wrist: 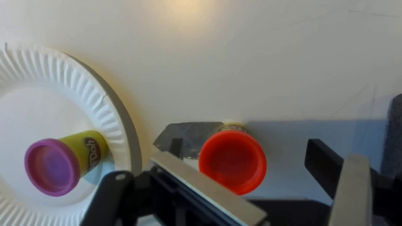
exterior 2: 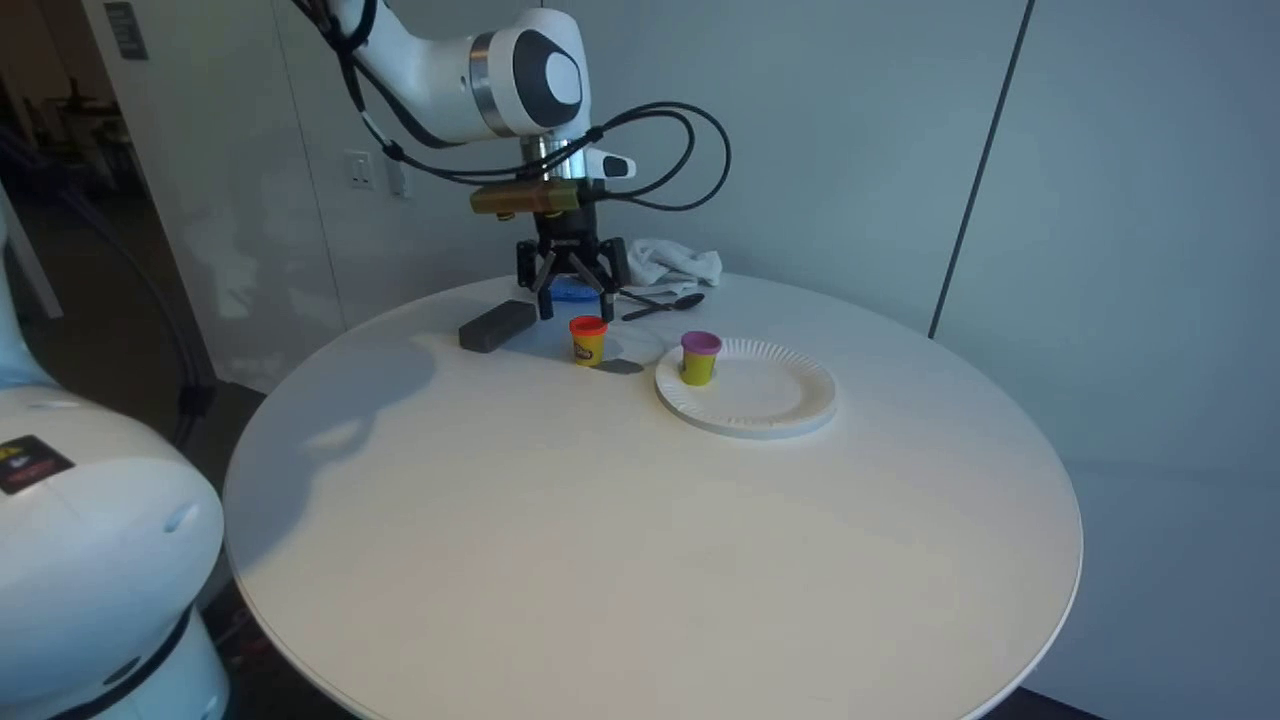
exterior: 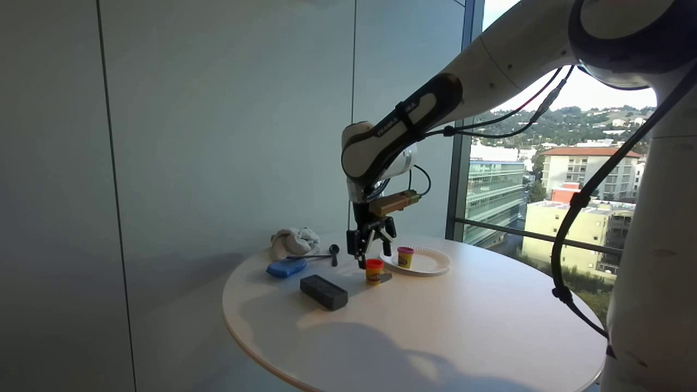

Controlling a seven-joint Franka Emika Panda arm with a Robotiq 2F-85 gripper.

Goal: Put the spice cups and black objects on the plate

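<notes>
A yellow cup with a red lid [wrist: 232,161] stands on the table, also in both exterior views [exterior: 374,272] [exterior 2: 588,346]. A yellow cup with a purple lid [exterior 2: 698,366] stands on the white paper plate [exterior 2: 785,385], near its rim. My gripper [wrist: 247,153] is open and empty, pointing down. In the wrist view the red lid lies between its fingers, nearer the left one; in an exterior view the fingertips [exterior 2: 577,314] are about lid height. A dark block [exterior: 323,292] lies apart from the red-lidded cup. A flat dark grey piece [wrist: 188,136] lies against that cup's base.
Black spoon-like utensils [exterior 2: 665,305] lie at the table's far side, near a blue object [exterior: 286,267] and a crumpled white cloth [exterior: 297,242]. The wall stands close behind them. The round table's edge [exterior: 256,348] curves around everything.
</notes>
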